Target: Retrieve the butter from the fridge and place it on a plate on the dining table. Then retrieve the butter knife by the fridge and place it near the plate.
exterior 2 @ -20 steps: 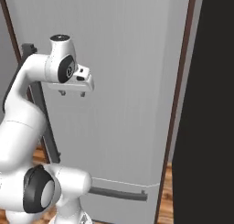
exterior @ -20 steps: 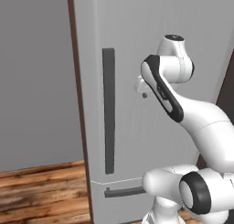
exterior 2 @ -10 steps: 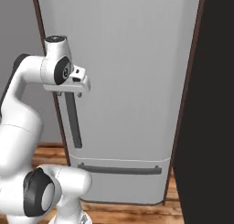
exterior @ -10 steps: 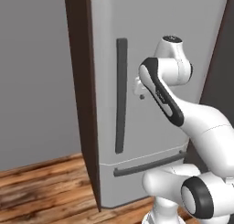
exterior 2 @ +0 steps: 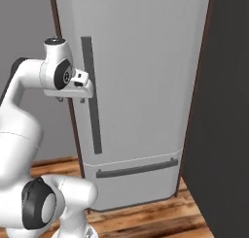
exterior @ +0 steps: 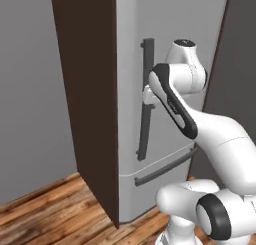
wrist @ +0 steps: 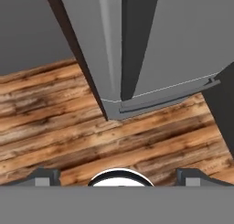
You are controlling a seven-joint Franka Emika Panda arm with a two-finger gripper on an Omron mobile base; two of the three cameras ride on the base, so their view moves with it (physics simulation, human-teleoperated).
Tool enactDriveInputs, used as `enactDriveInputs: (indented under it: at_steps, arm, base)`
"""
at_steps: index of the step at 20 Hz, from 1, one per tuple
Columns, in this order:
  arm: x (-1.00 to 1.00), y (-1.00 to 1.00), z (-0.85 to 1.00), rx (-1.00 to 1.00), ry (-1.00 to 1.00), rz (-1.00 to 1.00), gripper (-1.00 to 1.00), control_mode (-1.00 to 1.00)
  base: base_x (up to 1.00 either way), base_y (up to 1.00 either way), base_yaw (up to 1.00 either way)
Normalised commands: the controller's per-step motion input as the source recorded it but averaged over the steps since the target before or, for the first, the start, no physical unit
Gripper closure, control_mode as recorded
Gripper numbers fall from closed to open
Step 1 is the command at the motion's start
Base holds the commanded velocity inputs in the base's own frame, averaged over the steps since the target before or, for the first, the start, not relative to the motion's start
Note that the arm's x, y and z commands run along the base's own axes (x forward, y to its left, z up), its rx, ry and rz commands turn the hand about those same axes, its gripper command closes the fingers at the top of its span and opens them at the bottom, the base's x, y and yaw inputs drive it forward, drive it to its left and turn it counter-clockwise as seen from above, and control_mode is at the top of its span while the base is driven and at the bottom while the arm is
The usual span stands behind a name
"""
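From the left base camera, we see the fridge (exterior: 165, 34) standing shut, its light-grey door flanked on the near side by a broad dark-brown side panel (exterior: 90, 99) that reaches to the wooden floor (exterior: 55, 209); a plain grey wall (exterior: 30, 89) lies to the left of the panel. We note the long dark bar handle (exterior: 145, 99) running upright on the door and a shorter dark handle (exterior: 162, 169) lying across the lower drawer. The white arm (exterior: 200, 124) crosses in front of the door and hides part of the bar handle. From the right base camera, we see the gripper (exterior 2: 81, 90) just beside the upper part of the bar handle, pointing downward, with a dark tall cabinet (exterior 2: 223, 115) close on the fridge's right. Seen from the hand camera, we look down along the door to the drawer and the floor planks; the two fingertips (wrist: 43, 177) sit wide apart at the lower corners, nothing between them. We see the bar handle here as a dark upright strip.
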Motion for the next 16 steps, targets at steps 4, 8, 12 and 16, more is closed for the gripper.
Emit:
enactDriveInputs:
  at_steps: [4,8,12,16]
  arm:
    - [0.0,0.0,0.0,0.0,0.0,0.0,-1.0,1.0]
    - [0.0,0.0,0.0,0.0,0.0,0.0,-1.0,1.0]
    - [0.0,0.0,0.0,0.0,0.0,0.0,-1.0,1.0]
    - [0.0,0.0,0.0,0.0,0.0,0.0,-1.0,1.0]
  base:
    - [-0.32,0.0,-0.24]
    - [-0.4,0.09,-0.07]
    - [-0.63,0.02,-0.06]
    - [-0.66,0.1,-0.07]
